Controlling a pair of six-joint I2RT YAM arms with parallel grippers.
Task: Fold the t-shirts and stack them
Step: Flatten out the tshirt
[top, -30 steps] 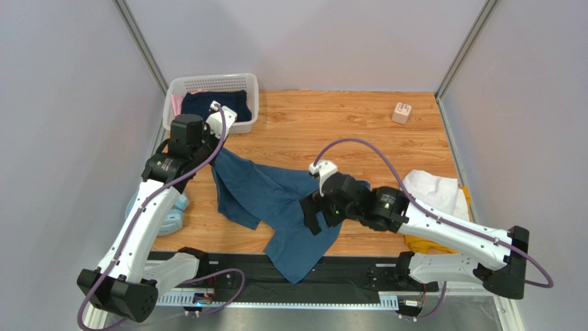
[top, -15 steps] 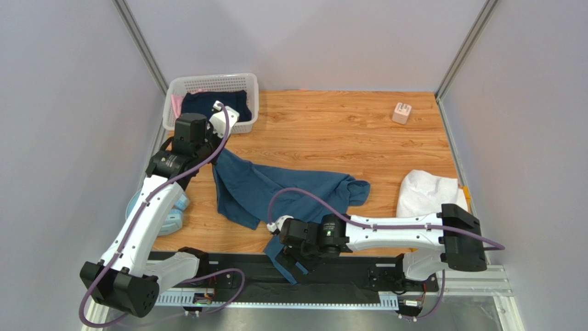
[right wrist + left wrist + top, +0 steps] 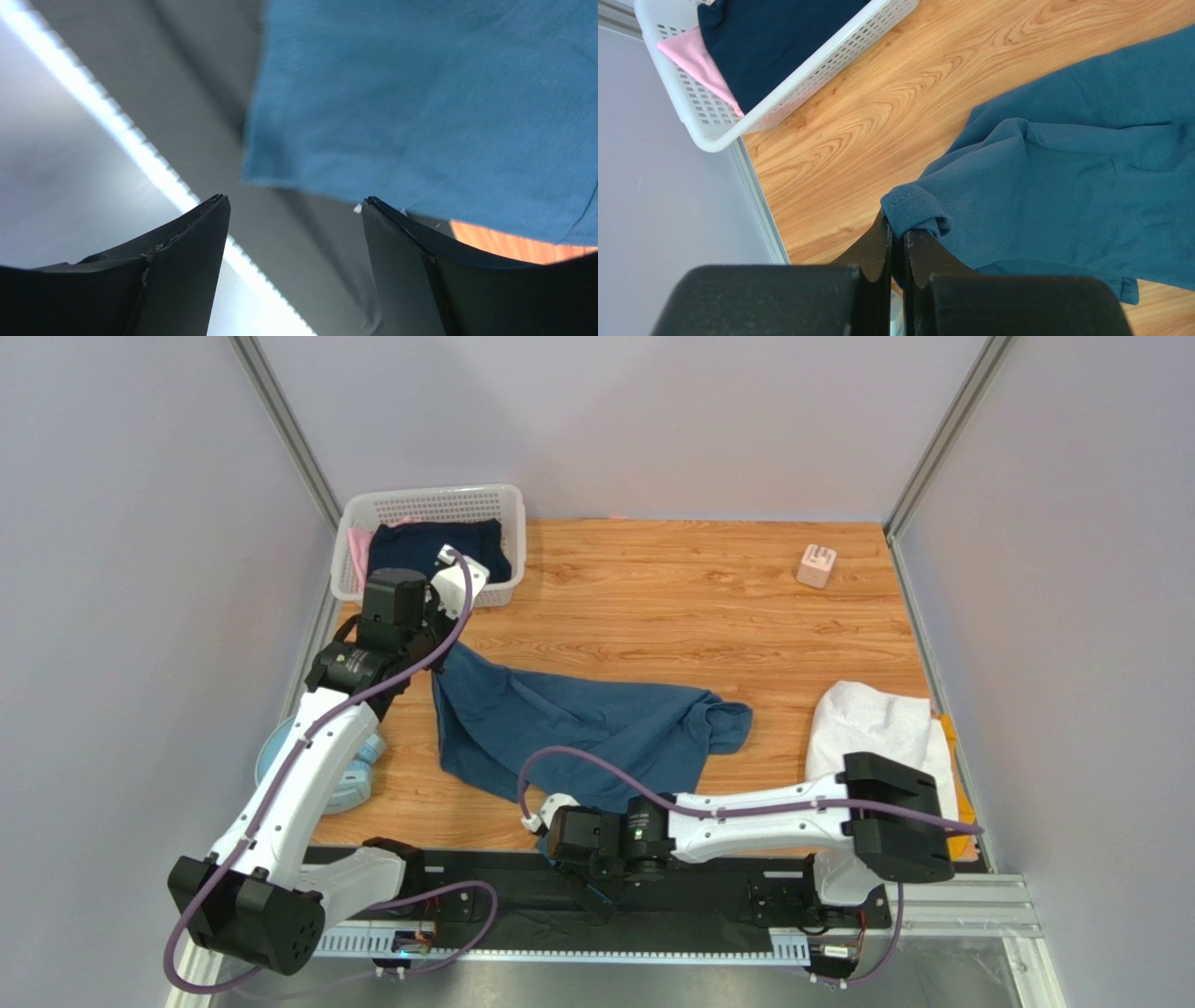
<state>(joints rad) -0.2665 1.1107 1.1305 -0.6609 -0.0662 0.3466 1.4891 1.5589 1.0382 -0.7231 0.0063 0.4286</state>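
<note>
from above, the blue shirt [image 3: 589,721] lies crumpled across the middle of the table [image 3: 730,588], bunched toward the right. one corner trails off the wood onto the black strip [image 3: 701,903] at the bottom of the frame. the left gripper [image 3: 425,655] sits at the shirt's upper left corner, just below the basket [image 3: 428,504]. the right gripper [image 3: 586,879] is low at bottom centre, by the trailing corner. a folded white shirt [image 3: 870,721] lies at the right edge with a yellow shirt [image 3: 960,837] showing beside it, well apart from the blue one.

the left wrist view shows the fingers pinched tight on a rolled bit of the blue shirt's edge. the cloth fans out to the right, soft, matte and creased.

the right wrist view shows the jaws standing wide with nothing between them. the shirt's edge hangs just past the tips in the upper right of the frame, slightly blurred.

the step looks like catching a second corner so the shirt can be pulled flat. to do it well, the right gripper should slip one finger under the edge, take a single layer right at the corner, and close fully before lifting. the left should hold firm so the cloth stretches rather than slides. grabbing several layers would likely leave a twist.
</note>
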